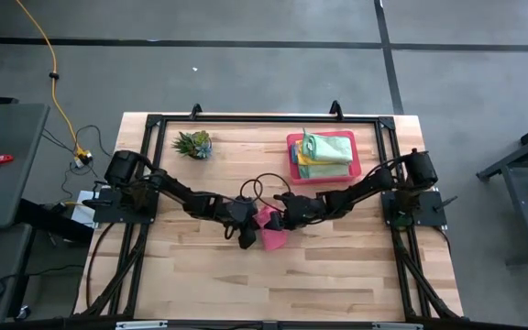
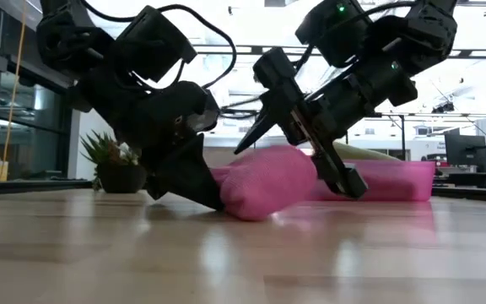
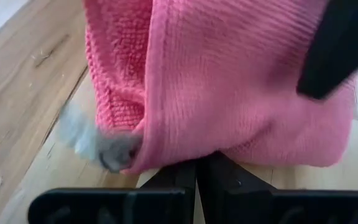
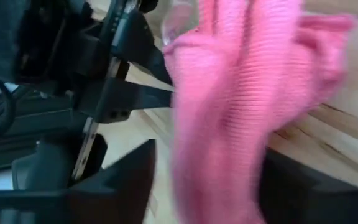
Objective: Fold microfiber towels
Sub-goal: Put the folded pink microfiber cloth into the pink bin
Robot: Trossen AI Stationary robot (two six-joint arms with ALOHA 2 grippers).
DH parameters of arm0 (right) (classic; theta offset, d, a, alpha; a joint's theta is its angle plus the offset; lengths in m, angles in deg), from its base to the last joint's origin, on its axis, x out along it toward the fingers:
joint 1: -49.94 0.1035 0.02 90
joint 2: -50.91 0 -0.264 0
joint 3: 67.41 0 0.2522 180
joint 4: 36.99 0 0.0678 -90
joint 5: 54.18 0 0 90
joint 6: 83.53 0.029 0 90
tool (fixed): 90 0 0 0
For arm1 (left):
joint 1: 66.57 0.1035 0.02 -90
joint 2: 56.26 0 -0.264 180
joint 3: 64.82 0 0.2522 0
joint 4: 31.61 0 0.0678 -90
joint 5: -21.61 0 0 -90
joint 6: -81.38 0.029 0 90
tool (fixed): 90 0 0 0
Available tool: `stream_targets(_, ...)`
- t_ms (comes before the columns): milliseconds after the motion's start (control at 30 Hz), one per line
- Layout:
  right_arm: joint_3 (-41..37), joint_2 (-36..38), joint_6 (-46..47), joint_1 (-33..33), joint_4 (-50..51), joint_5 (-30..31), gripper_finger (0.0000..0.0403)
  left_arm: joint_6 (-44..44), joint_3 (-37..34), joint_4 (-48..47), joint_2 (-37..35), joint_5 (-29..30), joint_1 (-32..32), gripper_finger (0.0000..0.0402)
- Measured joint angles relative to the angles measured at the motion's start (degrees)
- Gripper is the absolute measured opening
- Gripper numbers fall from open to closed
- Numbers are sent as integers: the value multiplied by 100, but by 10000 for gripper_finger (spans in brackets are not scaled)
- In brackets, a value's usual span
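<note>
Here, both grippers meet at table centre over the pink towel [image 1: 271, 229], which sits bunched on the wood table [image 1: 337, 275], a bit toward 6 o'clock from the middle in the high view. L gripper [image 1: 244, 236] comes in from 9 o'clock, tips down at the towel's 9 o'clock edge; in the left wrist view its fingers [image 3: 176, 177] are pressed together w/ the towel's [image 3: 229, 81] lower fold pressing against them, so it's shut but not clamped on the cloth. R gripper [image 1: 282, 218] reaches in from 3 o'clock, touching the towel's 3 o'clock side; in the right wrist view the towel [image 4: 241, 112] hangs between its two dark fingers [image 4: 120, 183], which stand apart, one on each side; can't tell whether they grip it. Low view: towel [image 2: 268, 181] is a rounded lump resting on the table, L gripper [image 2: 194, 181] slanting into its one side, R gripper [image 2: 327, 165] angled down over the other. Pink tray [image 1: 293, 165] sits toward 1 o'clock, near the far rail, holding a stack of folded towels [image 1: 326, 151], light green on top, yellow showing beneath. Small plant [image 1: 193, 143] at approx 11 o'clock, well apart from the work. Tray and stack are apart from both grippers.
</note>
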Motion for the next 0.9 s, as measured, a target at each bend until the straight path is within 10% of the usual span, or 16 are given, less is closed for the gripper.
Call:
stream_targets(267,-4,242,-441,-73,282,-61,18,627,-43,-529,-475,-23,42,0)
stream_targets(567,-11,945,-983,-350,863,-354,6,1230,-34,-2067,-2240,124,394,0)
stream_targets(900,-9,3924,-2297,-1320,4183,98,2,2254,-32,-3117,-5317,1471,413,0)
